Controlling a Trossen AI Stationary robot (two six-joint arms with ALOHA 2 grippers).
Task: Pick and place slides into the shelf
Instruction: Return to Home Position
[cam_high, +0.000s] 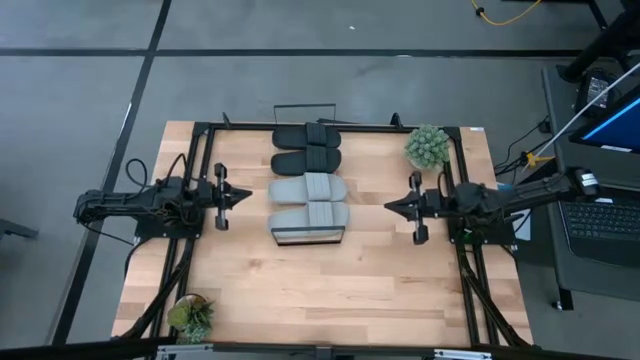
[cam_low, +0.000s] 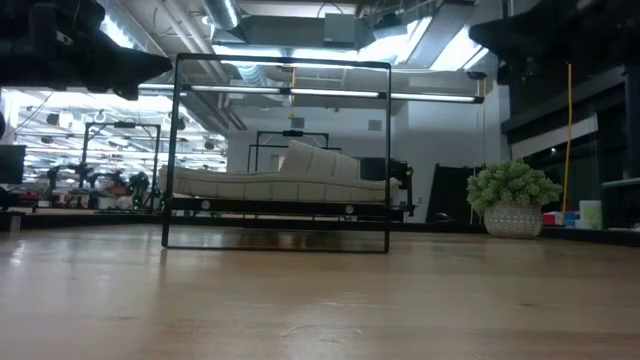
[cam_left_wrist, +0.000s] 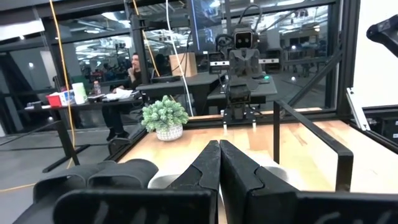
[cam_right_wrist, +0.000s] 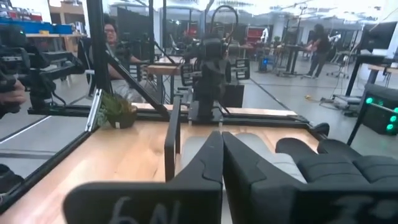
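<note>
Two black slides (cam_high: 307, 148) and two light grey slides (cam_high: 309, 201) lie side by side in a row on the narrow shelf (cam_high: 308, 236), which stands mid-table on its black wire frame (cam_low: 276, 240). In the low view the grey slides (cam_low: 285, 180) show on the raised board. My left gripper (cam_high: 247, 195) hovers left of the shelf, shut, pointing at the slides. My right gripper (cam_high: 388, 205) hovers right of it, shut. Both wrist views show shut fingers (cam_left_wrist: 219, 163) (cam_right_wrist: 221, 155) with slides beyond them.
A potted plant (cam_high: 427, 147) stands at the table's far right, another (cam_high: 190, 315) at the near left corner. A black frame (cam_high: 330, 127) runs around the tabletop. Bare wood lies in front of the shelf. People sit in the room beyond.
</note>
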